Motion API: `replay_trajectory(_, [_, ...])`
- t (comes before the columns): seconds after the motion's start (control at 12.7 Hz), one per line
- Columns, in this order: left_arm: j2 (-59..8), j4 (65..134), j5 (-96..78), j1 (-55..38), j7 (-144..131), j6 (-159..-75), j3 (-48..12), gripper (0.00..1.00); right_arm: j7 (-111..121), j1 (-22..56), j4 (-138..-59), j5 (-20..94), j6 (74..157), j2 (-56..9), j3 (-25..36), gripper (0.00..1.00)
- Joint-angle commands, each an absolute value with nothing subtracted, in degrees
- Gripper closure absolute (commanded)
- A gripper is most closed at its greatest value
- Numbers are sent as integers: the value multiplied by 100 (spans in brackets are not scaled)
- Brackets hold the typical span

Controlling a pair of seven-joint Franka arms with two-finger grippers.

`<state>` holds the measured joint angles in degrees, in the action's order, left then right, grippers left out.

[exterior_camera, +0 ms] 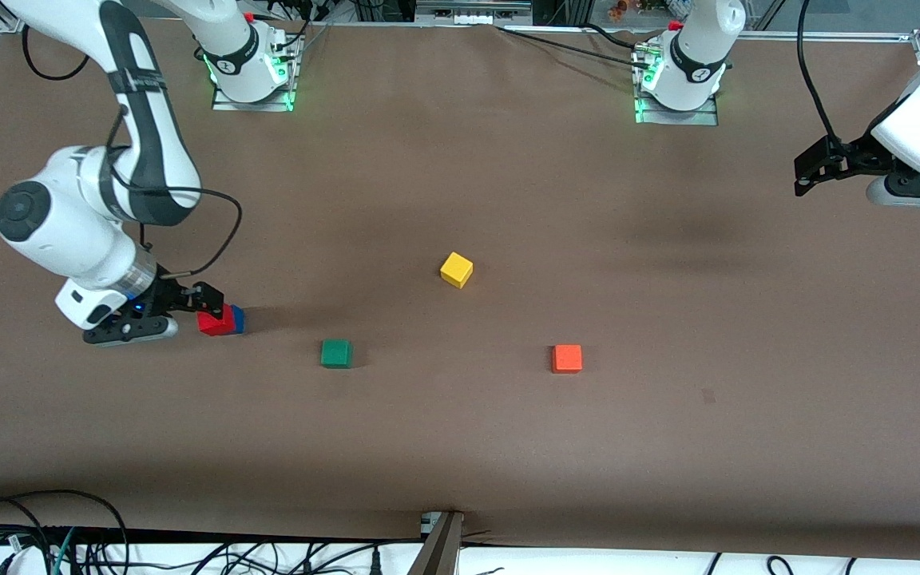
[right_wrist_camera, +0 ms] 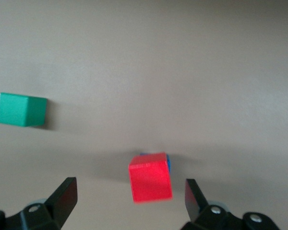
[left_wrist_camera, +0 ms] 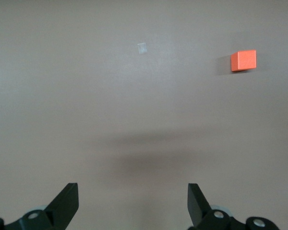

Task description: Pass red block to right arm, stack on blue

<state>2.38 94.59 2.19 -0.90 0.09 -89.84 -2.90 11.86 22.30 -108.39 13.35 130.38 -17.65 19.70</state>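
The red block (exterior_camera: 215,322) (right_wrist_camera: 150,177) sits on top of the blue (exterior_camera: 238,318) cube, which shows only as a thin blue edge (right_wrist_camera: 168,161) under it, toward the right arm's end of the table. My right gripper (exterior_camera: 198,310) (right_wrist_camera: 130,191) hangs above this stack, open, with nothing between its fingers. My left gripper (exterior_camera: 807,172) (left_wrist_camera: 133,191) waits open over bare table at the left arm's end, with nothing between its fingers.
A green cube (exterior_camera: 336,353) (right_wrist_camera: 21,109) lies beside the stack, toward the table's middle. A yellow cube (exterior_camera: 456,269) sits mid-table. An orange cube (exterior_camera: 567,358) (left_wrist_camera: 243,60) lies nearer the front camera. Cables run along the table's front edge (exterior_camera: 460,527).
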Motion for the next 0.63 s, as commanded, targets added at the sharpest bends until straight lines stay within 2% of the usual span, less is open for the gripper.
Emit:
replay_trajectory(0.0, [158, 9255, 325, -123, -79, -8815, -290, 0, 1186, 2215, -10846, 1301, 12351, -1188, 2153, 1])
replay_trajectory(0.31, [123, 9194, 325, -123, -79, -8798, -290, 0, 1169, 2215, -10478, 748, 10894, -485, 2372, 1])
replay_trajectory(0.55, [97, 9132, 334, -132, -79, -8763, -308, 0, 1160, 2215, -9794, 589, 9821, -413, 2513, 1])
